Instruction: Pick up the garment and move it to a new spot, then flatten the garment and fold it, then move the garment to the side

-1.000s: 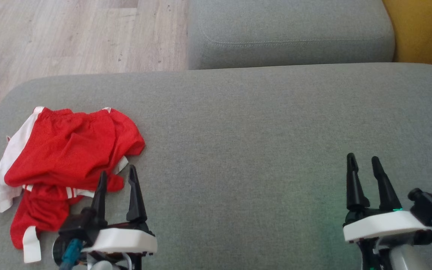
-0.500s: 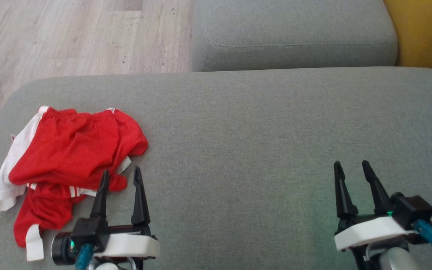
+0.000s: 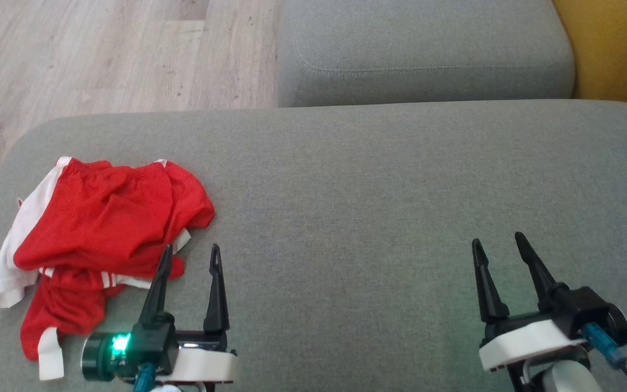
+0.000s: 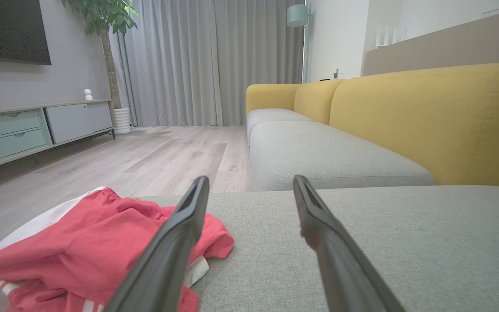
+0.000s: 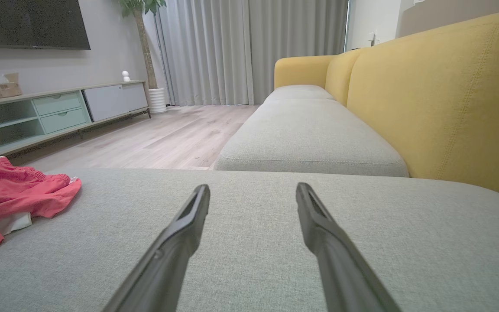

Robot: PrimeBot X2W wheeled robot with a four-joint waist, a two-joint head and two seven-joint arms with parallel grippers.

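Note:
The garment (image 3: 96, 228) is a crumpled red piece with white trim, lying on the left part of the grey sofa cushion (image 3: 373, 207). My left gripper (image 3: 191, 255) stands open just to the right of its near edge, one finger over the red cloth, nothing between the fingers. The left wrist view shows the garment (image 4: 80, 247) low at the left, behind my left gripper (image 4: 249, 184). My right gripper (image 3: 498, 242) stands open over bare cushion at the right. In the right wrist view the garment (image 5: 11, 195) lies far left of my open right gripper (image 5: 253, 190).
A second grey seat cushion (image 3: 422, 49) lies beyond the near one, with the yellow sofa back (image 3: 613, 49) at the right. Wooden floor (image 3: 101, 54) lies past the cushion's left and far edges. A TV cabinet (image 5: 50, 112) stands across the room.
The left gripper has shifted a little right and the right gripper a little left. The head camera has tilted slightly, so the whole scene sits lower.

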